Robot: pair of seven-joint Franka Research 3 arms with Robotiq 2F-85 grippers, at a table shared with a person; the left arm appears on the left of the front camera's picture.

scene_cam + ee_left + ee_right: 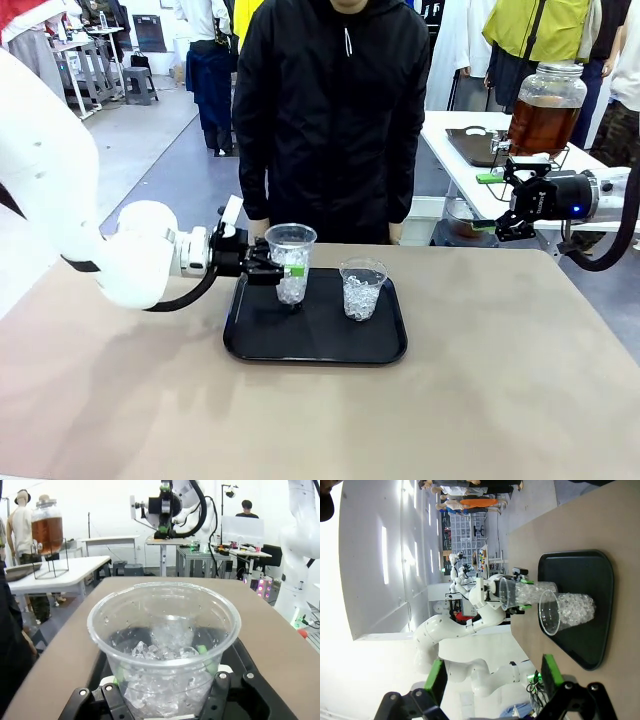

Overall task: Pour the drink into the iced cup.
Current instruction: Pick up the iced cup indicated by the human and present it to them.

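Observation:
One clear plastic cup of ice stands on the black tray (315, 348), and another is just being lifted off it. My left gripper (290, 270) is shut on the left iced cup (291, 258) from the left side. In the left wrist view this cup (165, 630) sits between the green pads (202, 650). The second iced cup (362, 288) stands free to its right. The drink is amber liquid in a large lidded glass jar (545, 110) on a side table at the far right. My right gripper (490, 202) hangs open just below and in front of the jar, with nothing between its fingers (436, 680).
A person in a black jacket (330, 110) stands at the table's far edge, behind the tray. The jar rests on a wire stand on a white side table (470, 165). In the right wrist view the tray (590, 575) and both cups are close by.

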